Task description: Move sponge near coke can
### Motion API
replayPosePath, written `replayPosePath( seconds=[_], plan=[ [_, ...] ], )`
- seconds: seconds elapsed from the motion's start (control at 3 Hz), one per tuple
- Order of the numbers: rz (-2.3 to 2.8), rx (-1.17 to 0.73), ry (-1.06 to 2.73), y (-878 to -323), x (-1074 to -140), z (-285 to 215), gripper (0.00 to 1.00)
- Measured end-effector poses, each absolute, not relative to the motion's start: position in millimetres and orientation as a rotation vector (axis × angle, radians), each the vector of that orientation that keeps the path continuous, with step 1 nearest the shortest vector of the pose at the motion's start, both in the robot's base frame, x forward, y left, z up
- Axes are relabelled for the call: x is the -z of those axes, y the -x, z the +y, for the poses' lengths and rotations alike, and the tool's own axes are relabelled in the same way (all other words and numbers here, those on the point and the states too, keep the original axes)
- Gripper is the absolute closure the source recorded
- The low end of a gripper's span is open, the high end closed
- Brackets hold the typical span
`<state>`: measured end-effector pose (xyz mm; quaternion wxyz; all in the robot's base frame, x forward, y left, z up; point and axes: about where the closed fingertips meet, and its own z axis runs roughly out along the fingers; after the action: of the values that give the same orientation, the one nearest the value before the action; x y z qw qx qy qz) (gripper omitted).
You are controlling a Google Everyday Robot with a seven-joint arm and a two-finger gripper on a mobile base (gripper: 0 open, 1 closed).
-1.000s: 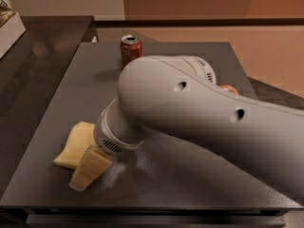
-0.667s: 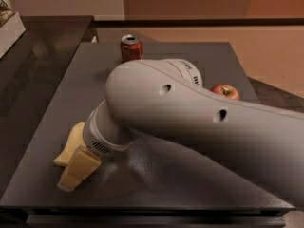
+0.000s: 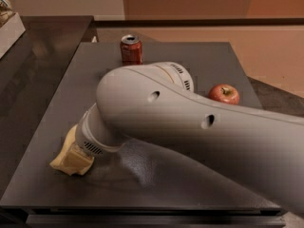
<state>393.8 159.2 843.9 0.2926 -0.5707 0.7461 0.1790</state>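
The coke can point(image 3: 131, 50) stands upright at the far edge of the dark grey table point(image 3: 204, 56). The pale yellow sponge point(image 3: 70, 137) lies near the front left corner, partly hidden under my arm and gripper. A fair part of it shows. My gripper point(image 3: 75, 159) is down at the sponge, at the end of the large white arm point(image 3: 190, 127) that crosses the table from the right. I cannot tell whether it holds the sponge. The can is well away from the sponge, towards the back.
A red apple point(image 3: 224, 93) sits on the right side of the table. A dark counter point(image 3: 42, 46) adjoins on the left, with a white object point(image 3: 9, 25) at its far left. The table's front edge runs just below the gripper.
The arm has swung left and forward. The gripper has moved left over the sponge and now covers more of it. The can and apple have not moved.
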Motion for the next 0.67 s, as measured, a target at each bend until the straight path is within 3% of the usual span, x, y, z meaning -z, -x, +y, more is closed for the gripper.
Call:
replayPosePath(
  seconds=[0.67],
  plan=[
    [1.978, -0.372, 1.452, -417.7, -863.5, 132.1, 0.88]
  ],
)
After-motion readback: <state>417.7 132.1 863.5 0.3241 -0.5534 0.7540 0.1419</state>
